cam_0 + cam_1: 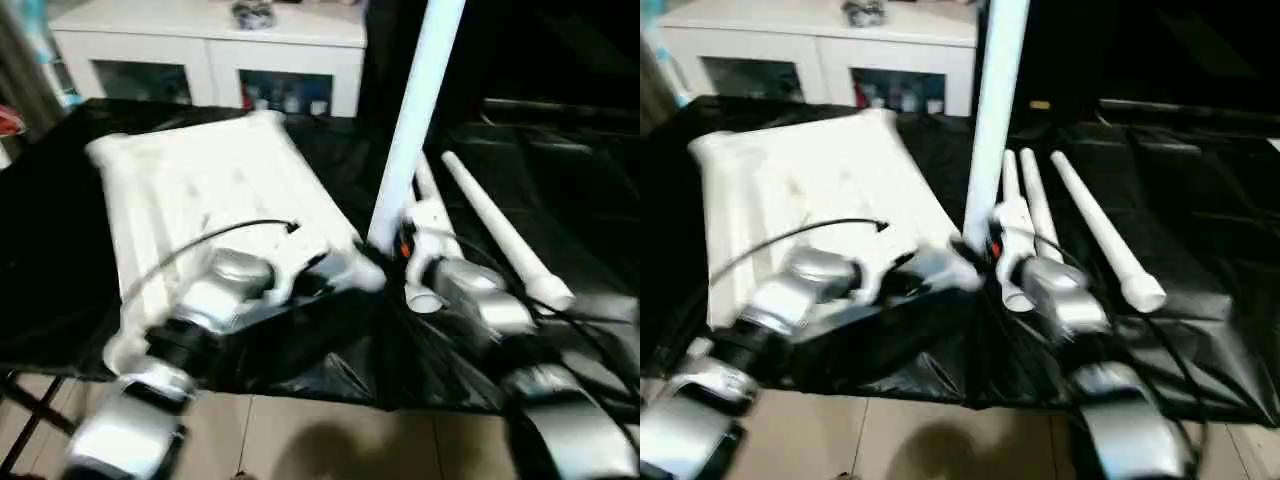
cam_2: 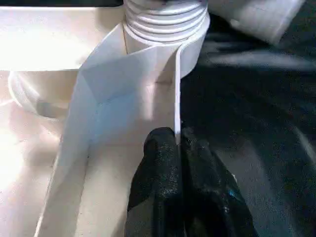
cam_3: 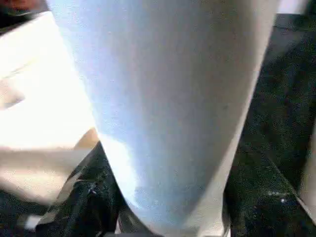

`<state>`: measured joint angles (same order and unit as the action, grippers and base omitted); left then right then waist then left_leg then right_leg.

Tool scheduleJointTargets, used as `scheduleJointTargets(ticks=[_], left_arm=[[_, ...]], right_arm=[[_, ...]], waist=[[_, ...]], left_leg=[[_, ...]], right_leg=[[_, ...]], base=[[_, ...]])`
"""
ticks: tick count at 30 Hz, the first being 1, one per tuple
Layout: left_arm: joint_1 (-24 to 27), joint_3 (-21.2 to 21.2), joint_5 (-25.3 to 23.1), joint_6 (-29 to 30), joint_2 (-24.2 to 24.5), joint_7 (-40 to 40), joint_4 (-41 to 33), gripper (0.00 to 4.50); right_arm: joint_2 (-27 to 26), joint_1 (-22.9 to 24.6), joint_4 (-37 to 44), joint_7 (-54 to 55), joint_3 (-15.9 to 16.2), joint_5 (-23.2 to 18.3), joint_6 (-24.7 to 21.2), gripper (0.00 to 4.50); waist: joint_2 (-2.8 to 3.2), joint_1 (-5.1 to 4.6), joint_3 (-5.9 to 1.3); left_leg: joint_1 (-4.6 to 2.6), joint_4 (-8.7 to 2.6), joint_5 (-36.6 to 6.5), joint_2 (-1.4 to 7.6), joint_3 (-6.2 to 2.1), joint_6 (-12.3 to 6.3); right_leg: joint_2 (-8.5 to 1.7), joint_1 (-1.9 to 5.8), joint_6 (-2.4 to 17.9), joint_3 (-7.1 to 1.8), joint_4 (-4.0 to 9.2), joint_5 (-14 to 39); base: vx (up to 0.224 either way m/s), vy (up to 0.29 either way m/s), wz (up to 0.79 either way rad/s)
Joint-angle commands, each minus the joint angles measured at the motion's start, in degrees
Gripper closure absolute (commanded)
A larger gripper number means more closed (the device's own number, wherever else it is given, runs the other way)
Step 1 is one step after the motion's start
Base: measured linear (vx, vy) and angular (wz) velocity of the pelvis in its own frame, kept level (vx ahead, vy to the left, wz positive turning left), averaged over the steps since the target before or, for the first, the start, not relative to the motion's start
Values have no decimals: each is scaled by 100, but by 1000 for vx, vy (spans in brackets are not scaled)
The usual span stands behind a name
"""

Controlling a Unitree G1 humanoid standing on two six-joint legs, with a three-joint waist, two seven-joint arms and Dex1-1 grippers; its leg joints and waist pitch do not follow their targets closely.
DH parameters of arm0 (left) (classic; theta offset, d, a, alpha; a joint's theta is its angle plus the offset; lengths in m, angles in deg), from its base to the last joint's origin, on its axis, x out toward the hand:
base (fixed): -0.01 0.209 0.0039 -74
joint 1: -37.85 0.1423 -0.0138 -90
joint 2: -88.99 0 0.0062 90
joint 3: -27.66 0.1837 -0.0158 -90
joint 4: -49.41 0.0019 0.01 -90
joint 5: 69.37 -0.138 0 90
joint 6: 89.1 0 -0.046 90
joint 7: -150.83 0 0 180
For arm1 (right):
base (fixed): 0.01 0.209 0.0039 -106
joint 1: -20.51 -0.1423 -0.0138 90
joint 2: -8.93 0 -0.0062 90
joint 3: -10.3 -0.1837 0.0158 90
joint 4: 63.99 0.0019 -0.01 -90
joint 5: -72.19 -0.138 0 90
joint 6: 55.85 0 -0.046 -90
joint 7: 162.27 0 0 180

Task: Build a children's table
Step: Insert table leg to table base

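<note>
The children's table's white tabletop (image 1: 200,190) lies underside up on a black-covered surface. One white leg (image 1: 410,120) stands upright at its near right corner, and its threaded end (image 2: 165,19) sits at the round corner socket. My right gripper (image 1: 403,243) is closed around this leg (image 3: 163,98) low down. My left gripper (image 2: 177,140) is shut on the tabletop's thin rim wall (image 2: 176,89), just beside that socket. Three more legs (image 1: 1095,225) lie side by side on the cloth to the right of the upright one.
A white cabinet (image 1: 210,50) with glass-fronted doors stands behind the work surface. The black cloth (image 1: 560,180) spreads to the right past the lying legs. Beige floor tiles (image 1: 300,440) show below the near edge, with a black frame (image 1: 30,420) at the lower left.
</note>
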<state>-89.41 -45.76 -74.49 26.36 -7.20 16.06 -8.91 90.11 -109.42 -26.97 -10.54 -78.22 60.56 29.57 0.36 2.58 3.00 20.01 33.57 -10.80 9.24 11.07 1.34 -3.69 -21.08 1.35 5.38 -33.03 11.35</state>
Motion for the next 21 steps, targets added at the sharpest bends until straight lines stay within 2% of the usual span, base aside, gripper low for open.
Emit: scheduleJointTargets(ticks=[1,3,4,7,12,15,16,19,20,21], left_arm=[[-131,-73,175,-119,-299,-73,-785,450],[-55,6,138,-149,-374,-149,-815,450],[-30,65,101,-197,-375,-155,-792,450],[-4,95,84,-160,-377,-183,-813,450],[68,144,89,6,-299,-161,-1018,450],[119,164,98,70,-286,-137,-1123,450],[133,169,105,89,-283,-109,-1147,450],[167,176,152,138,-272,-18,-1202,450],[170,175,154,133,-271,-12,-1206,450],[179,174,172,97,-258,33,-1220,450]], right_arm=[[-146,419,-987,377,198,263,-600,211],[-249,369,-1072,437,209,306,-571,211],[-312,346,-1092,425,217,315,-570,211],[-404,286,-1173,453,199,340,-527,211],[-482,159,-1354,471,177,445,-436,211],[-490,121,-1401,424,133,416,-411,211],[-488,110,-1400,390,108,394,-396,155],[-470,76,-1348,175,-4,304,-290,132],[-466,71,-1342,151,-12,299,-273,132],[-449,53,-1301,55,-41,280,-195,112]], waist=[[42,7,-221],[38,5,-231],[12,4,-231],[26,3,-232],[22,-40,-214],[20,-58,-216],[19,-58,-221],[31,-36,-239],[25,-28,-238],[31,-14,-272]], left_leg=[[-88,-520,-2703,504,-362,274],[-86,-514,-2582,493,-328,198],[-92,-514,-2563,492,-317,177],[-79,-530,-2501,495,-319,163],[-93,-532,-2801,493,-347,236],[-48,-545,-2758,495,-360,213],[-54,-545,-2746,497,-358,211],[-90,-523,-2624,495,-319,182],[-74,-526,-2562,499,-313,166],[-48,-527,-2308,507,-302,138]], right_leg=[[-715,45,960,-376,558,2874],[-692,35,951,-389,559,2735],[-686,28,956,-394,562,2711],[-679,36,962,-396,539,2625],[-691,8,880,-384,560,2963],[-697,26,819,-383,565,2991],[-693,22,818,-389,561,2967],[-688,-6,945,-410,563,2728],[-692,6,967,-419,560,2628],[-679,40,1062,-422,511,2253]], base=[[0,0,0],[0,0,0],[0,0,0],[0,0,0],[0,0,0],[0,0,0],[0,0,0],[0,0,0],[0,0,0],[0,0,0]])
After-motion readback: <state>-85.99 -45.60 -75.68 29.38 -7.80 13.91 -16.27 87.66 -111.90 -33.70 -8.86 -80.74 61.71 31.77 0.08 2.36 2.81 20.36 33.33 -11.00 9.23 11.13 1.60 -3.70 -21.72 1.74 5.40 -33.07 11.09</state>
